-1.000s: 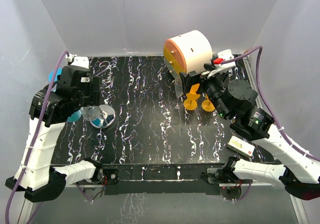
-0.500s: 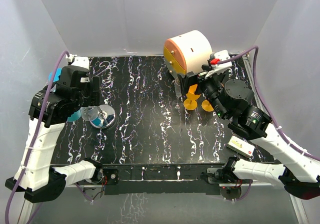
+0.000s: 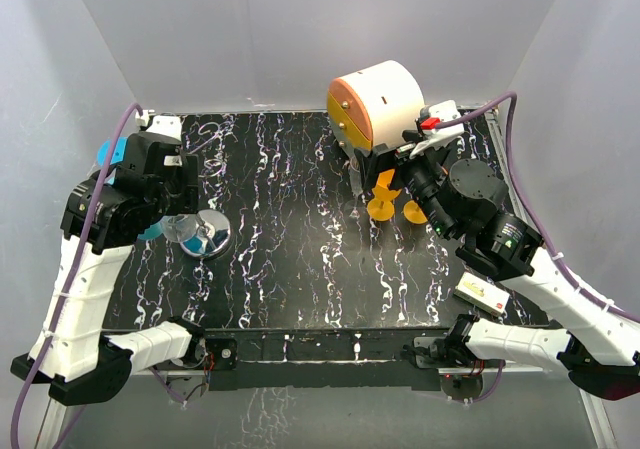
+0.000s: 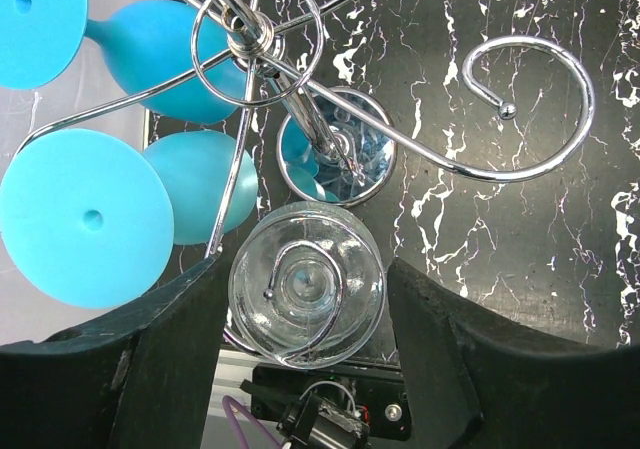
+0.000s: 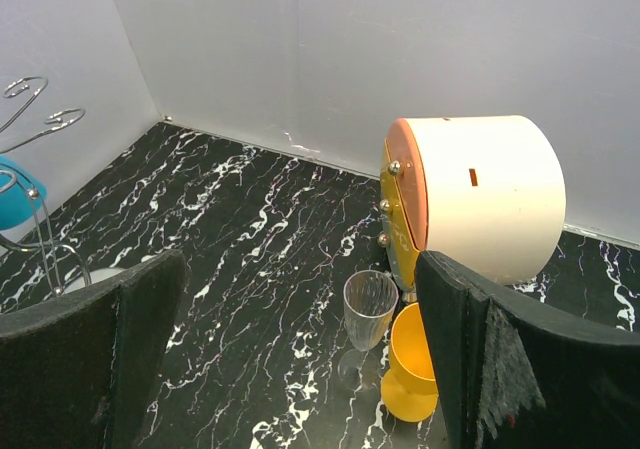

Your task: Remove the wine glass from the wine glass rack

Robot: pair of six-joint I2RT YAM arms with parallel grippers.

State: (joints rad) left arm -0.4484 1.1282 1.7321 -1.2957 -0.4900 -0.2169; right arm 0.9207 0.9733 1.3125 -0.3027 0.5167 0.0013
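Note:
The chrome wire wine glass rack [image 4: 470,174] fills the left wrist view, seen from above, with its shiny disc base [image 3: 212,235] at the table's left. A clear wine glass [image 4: 305,284] hangs upside down, its stem inside a curled wire arm. My left gripper [image 4: 308,304] has a finger on each side of it, still closing on the glass. Two blue wine glasses [image 4: 85,219] hang on other arms. My right gripper [image 5: 300,369] is open and empty, far right near the cabinet.
A round white-and-orange drawer cabinet [image 3: 378,102] stands at the back right. A clear flute [image 5: 368,309] and a yellow goblet [image 5: 415,364] stand in front of it. A second yellow goblet [image 3: 415,209] and a small card [image 3: 480,294] are on the right.
My left arm has stayed almost still with the clear glass between its fingers. The right arm moved a little between the first two frames and is now still.

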